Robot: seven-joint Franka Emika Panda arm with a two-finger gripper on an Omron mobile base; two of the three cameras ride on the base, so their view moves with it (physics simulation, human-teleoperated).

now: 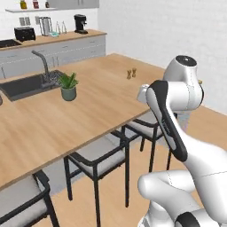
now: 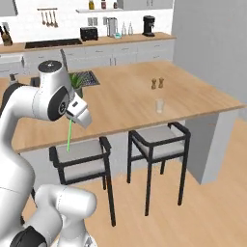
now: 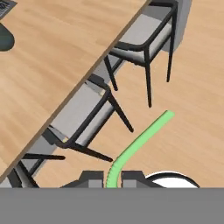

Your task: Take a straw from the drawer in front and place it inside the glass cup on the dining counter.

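My gripper (image 3: 111, 178) is shut on the bright-green straw (image 3: 140, 142), which runs out from between the fingertips over the wood floor. From the right base, the gripper (image 2: 73, 118) hangs at the near edge of the dining counter (image 2: 125, 103), and the straw (image 2: 69, 137) points down in front of a stool. The glass cup (image 2: 159, 105) stands upright on the counter near its front edge, well to the right of the gripper. In the left base view the cup (image 1: 142, 92) is half hidden behind my arm. The drawer is open at the left edge of the right base view.
Two brown shakers (image 2: 157, 83) stand behind the cup. A potted plant (image 1: 68, 86) sits beside the dark sink (image 1: 24, 85) and faucet. Dark stools (image 2: 157, 142) are tucked under the counter edge. Open wood floor lies to the right.
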